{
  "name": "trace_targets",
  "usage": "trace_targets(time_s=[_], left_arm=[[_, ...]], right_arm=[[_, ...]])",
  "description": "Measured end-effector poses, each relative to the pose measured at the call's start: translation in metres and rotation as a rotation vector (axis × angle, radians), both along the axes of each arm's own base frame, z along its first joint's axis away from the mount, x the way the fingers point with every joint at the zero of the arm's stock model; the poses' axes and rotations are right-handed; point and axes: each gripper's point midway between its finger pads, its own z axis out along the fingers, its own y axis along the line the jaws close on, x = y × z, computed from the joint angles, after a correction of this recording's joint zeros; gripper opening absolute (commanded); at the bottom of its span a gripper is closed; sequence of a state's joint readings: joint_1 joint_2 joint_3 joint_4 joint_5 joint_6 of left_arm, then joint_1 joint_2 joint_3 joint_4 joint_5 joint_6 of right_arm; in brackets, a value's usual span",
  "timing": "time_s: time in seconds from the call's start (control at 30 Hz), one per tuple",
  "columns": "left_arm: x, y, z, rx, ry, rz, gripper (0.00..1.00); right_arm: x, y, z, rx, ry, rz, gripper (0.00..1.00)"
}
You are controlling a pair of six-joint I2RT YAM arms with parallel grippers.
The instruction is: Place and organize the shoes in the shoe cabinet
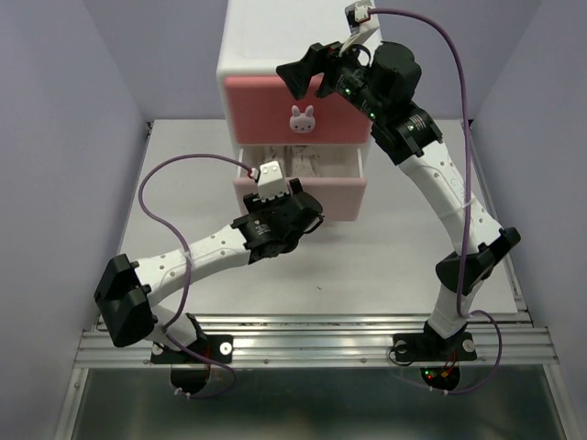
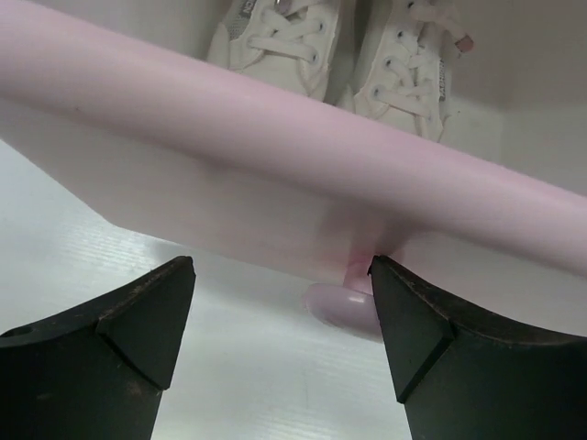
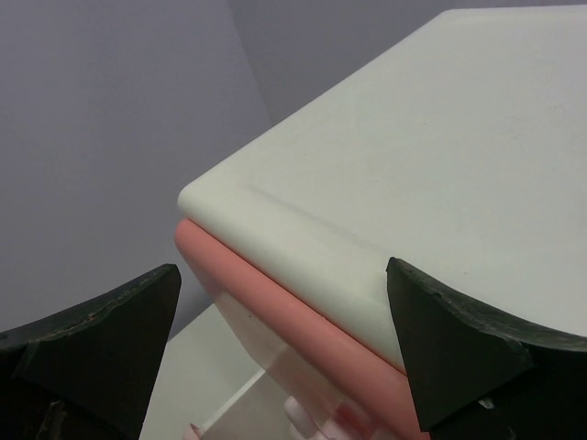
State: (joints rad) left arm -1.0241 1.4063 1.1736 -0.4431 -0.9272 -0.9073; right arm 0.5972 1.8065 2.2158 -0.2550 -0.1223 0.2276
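The shoe cabinet (image 1: 275, 37) stands at the back, with its darker pink upper drawer (image 1: 266, 105) shut. The pale pink lower drawer (image 1: 344, 194) is pulled out. Two white sneakers (image 2: 275, 41) lie side by side inside it and show faintly in the top view (image 1: 307, 163). My left gripper (image 2: 280, 339) is open at the lower drawer front (image 2: 275, 137). Its right finger (image 2: 431, 348) is against the drawer knob (image 2: 339, 307). My right gripper (image 3: 284, 348) is open and empty, above the cabinet's top front edge (image 3: 303, 247). The orange sneakers are out of view.
Grey walls close in the table (image 1: 385, 266) on the left, right and back. A metal rail (image 1: 312, 344) runs along the near edge by the arm bases. Purple cables loop over both arms.
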Motion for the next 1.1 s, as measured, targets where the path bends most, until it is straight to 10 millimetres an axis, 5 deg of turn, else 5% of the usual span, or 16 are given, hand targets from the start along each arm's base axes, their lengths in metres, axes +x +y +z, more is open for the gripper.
trace_targets(time_s=[0.27,0.47,0.77,0.93,1.0,1.1], left_arm=[[0.071,0.007,-0.007,-0.040,-0.065,0.097,0.88],[0.113,0.010,-0.006,-0.012,-0.075,0.130,0.99],[0.107,0.006,0.002,0.050,0.061,0.064,0.99],[0.079,0.035,0.009,-0.029,0.113,0.100,0.99],[0.056,0.060,0.034,-0.045,0.101,0.104,0.99],[0.028,0.090,0.108,-0.122,-0.028,0.091,0.99]], right_arm=[[0.001,0.000,-0.001,-0.005,-0.004,-0.004,1.00],[0.003,-0.003,-0.001,-0.011,-0.013,-0.022,1.00],[0.008,-0.013,0.004,0.020,0.009,-0.086,1.00],[0.033,-0.053,0.021,0.135,0.059,-0.343,1.00],[0.044,-0.075,0.030,0.174,0.057,-0.429,1.00],[0.071,-0.118,0.032,0.235,0.077,-0.536,1.00]])
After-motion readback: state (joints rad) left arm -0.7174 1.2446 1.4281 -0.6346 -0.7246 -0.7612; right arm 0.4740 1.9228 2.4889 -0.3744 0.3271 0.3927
